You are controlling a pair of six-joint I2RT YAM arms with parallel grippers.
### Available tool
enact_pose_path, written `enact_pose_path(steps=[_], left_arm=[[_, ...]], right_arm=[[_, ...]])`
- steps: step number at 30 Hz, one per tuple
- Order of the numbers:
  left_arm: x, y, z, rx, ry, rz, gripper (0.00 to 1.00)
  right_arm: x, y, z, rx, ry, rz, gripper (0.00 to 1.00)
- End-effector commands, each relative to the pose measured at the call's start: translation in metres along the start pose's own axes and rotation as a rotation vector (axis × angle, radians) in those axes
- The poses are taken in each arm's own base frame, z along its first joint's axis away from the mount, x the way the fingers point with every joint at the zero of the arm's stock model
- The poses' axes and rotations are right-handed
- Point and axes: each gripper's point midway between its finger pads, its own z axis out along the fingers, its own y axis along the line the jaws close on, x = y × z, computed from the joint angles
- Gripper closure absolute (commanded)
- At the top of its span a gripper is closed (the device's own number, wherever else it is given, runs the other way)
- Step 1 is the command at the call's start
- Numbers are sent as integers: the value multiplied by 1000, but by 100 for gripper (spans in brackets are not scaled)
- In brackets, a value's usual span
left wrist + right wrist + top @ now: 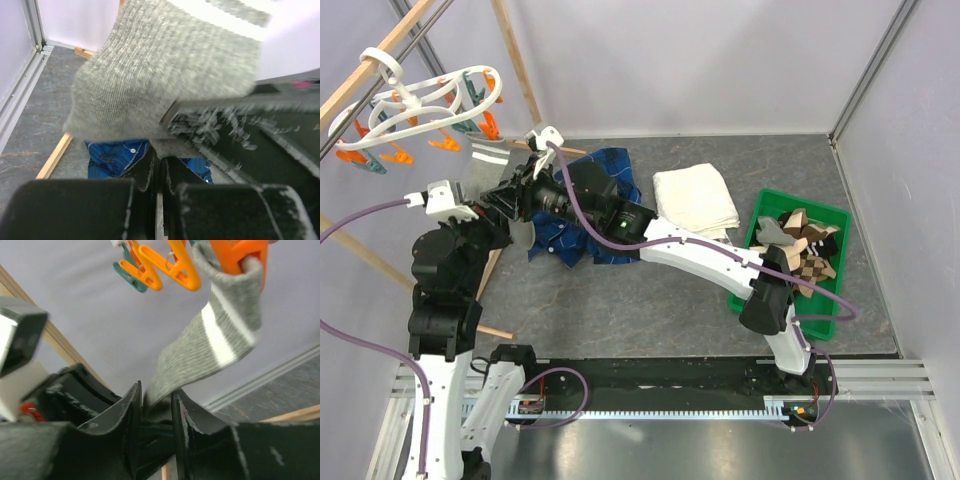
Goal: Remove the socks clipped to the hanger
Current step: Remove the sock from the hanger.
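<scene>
A white round hanger (410,100) with orange and teal pins hangs from the rack at the top left. One grey sock (483,165) with two white stripes hangs from it, held at the cuff by an orange pin (240,252). My right gripper (525,190) reaches across and is partly open around the lower part of this sock (215,335), which runs down between its jaws (156,395). My left gripper (505,203) is right beside it; its jaws (160,155) are shut, pinching the bottom edge of the sock (160,75). Several other socks (805,245) lie in the green bin.
The green bin (760,205) stands at the right. A blue plaid shirt (610,165) lies on the table under both grippers, and a folded white towel (695,198) lies beside it. Wooden rack poles (515,60) stand at the left. Grey walls enclose the table.
</scene>
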Motion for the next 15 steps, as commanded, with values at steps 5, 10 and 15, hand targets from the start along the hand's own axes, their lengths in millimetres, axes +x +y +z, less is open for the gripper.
enact_pose_path(steps=[5,10,15], left_arm=[[-30,-27,-29,122,-53,-17,98],[-38,-53,-41,255,-54,-46,98],[-52,-59,-52,271,-82,-68,98]], right_arm=[[-83,-10,-31,2,-27,-226,41],[-110,-9,-25,-55,-74,-268,28],[-125,-6,-18,-86,-130,-350,21]])
